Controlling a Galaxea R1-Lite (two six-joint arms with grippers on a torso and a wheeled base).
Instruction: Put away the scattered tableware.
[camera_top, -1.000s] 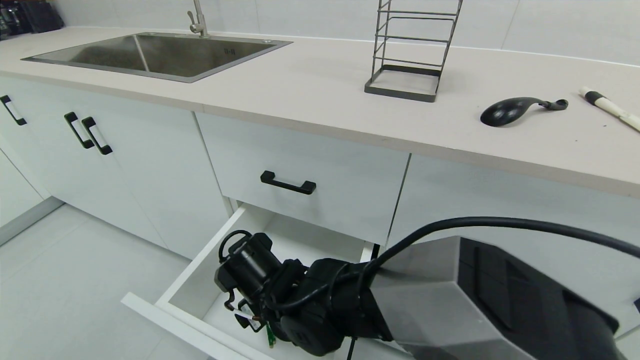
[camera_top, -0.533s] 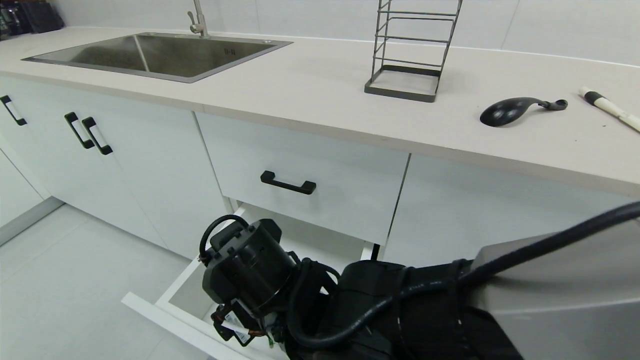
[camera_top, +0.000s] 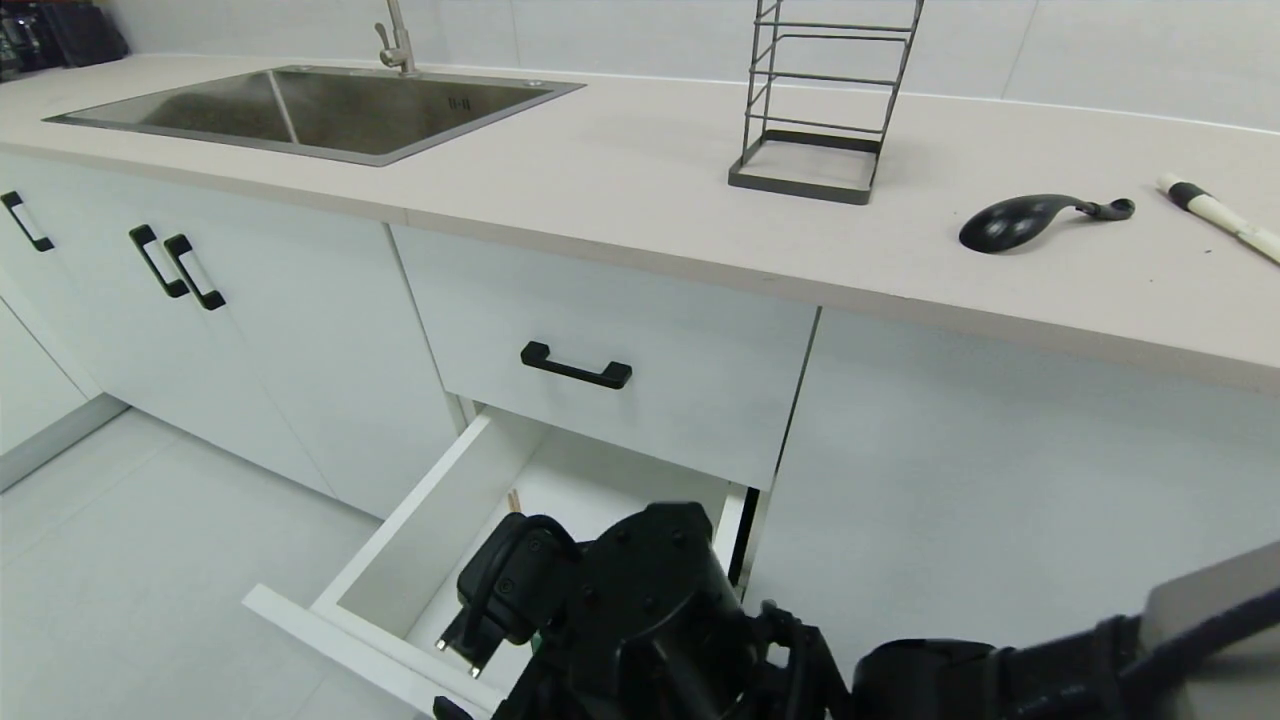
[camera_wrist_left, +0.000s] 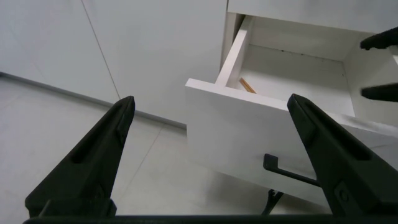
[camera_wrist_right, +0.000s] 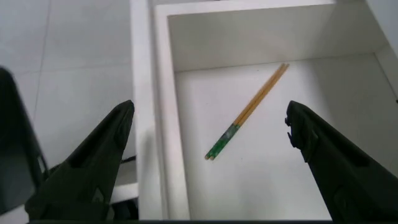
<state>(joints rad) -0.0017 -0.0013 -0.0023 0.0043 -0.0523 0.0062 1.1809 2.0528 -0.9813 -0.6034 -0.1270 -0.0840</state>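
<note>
The chopsticks (camera_wrist_right: 247, 112) have been released and lie slantwise on the drawer (camera_wrist_right: 160, 124) floor. The right gripper (camera_wrist_right: 208, 106), drawn back above them, is spread wide, empty (likewise the left gripper (camera_wrist_left: 210, 99)). A black spoon (camera_top: 1010, 222) is seen on the countertop (camera_top: 640, 190).

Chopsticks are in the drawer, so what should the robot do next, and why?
Probably lift the right gripper out of the open white drawer and head for the black curved spoon on the beige counter. The wooden green-tipped chopsticks lie loose in the drawer, the gripper is open, and the spoon is not put away.
</note>
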